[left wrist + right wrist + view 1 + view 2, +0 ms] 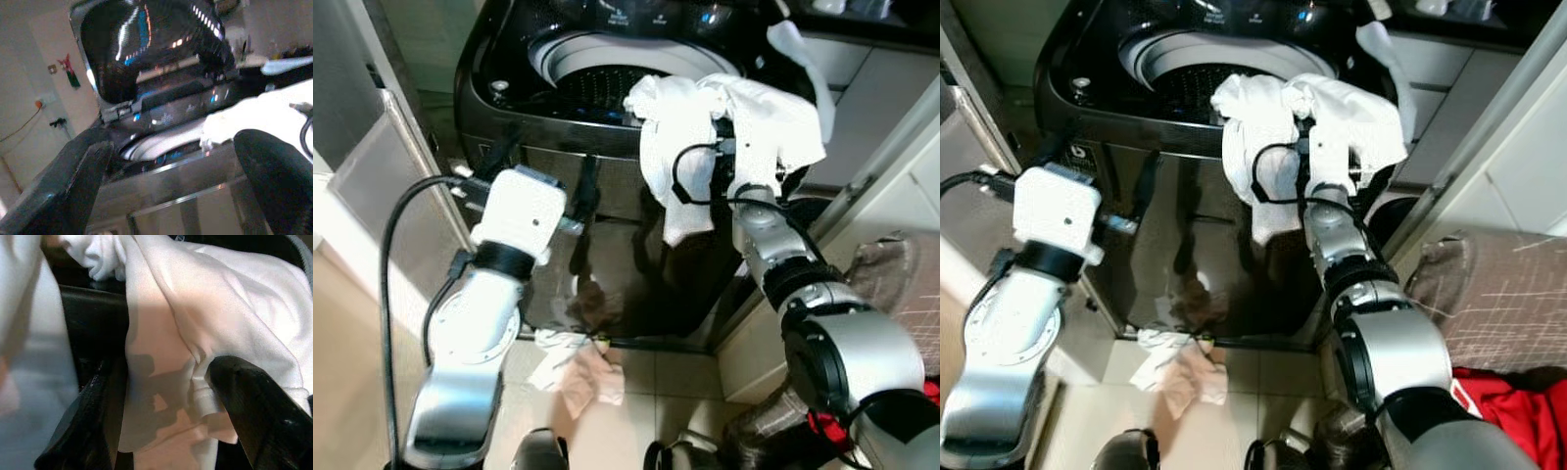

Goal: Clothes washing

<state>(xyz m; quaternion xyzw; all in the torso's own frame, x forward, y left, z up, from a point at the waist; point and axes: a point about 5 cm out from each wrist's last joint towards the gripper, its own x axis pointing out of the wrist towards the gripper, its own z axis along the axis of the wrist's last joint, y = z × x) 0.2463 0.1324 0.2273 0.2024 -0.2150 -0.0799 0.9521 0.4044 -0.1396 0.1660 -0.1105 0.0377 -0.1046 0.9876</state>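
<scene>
At washer (558,117) rim | right end effector (729,132) gripping white garment (680,147), draped over rim | left end effector (543,162) open, beside, below rim | clothes (578,367) on floor

Light is even indoor light, bright enough to read both eye views sharply. The washer (607,147) has a glossy black front that mirrors the floor and throws small glints on its top panel. The white cloth (724,117) is nearly blown out. The left wrist view is soft and dim, streaked with blue and orange reflections on the lid (146,44). In the right wrist view the black fingers (259,406) sit blurred, casting a shadow on cloth.
</scene>
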